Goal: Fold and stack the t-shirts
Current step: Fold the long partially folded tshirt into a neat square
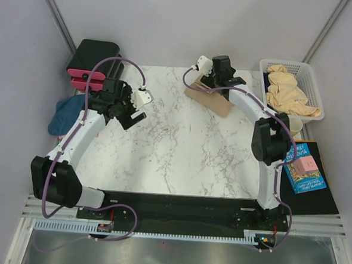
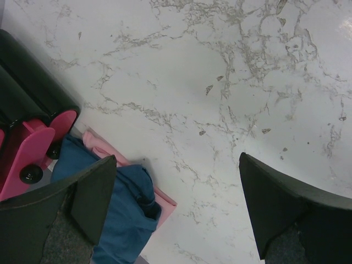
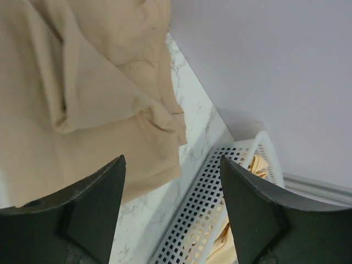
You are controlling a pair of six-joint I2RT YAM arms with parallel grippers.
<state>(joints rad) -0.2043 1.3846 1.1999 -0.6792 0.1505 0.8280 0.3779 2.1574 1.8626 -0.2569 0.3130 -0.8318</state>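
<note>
Right wrist view shows our right gripper with its fingers apart and nothing between them. The risk we see is a pinch that misses. The tan t-shirt lies to the left of the gap in that view, partly behind one finger, so closing here could catch only a loose top layer and drag the folds open, or catch nothing at all. The white mesh basket sits near on the other side and could be bumped. Our left gripper hangs wide open over the marble table, with the blue t-shirt and the pink t-shirt beside one finger at the table's edge.
</note>
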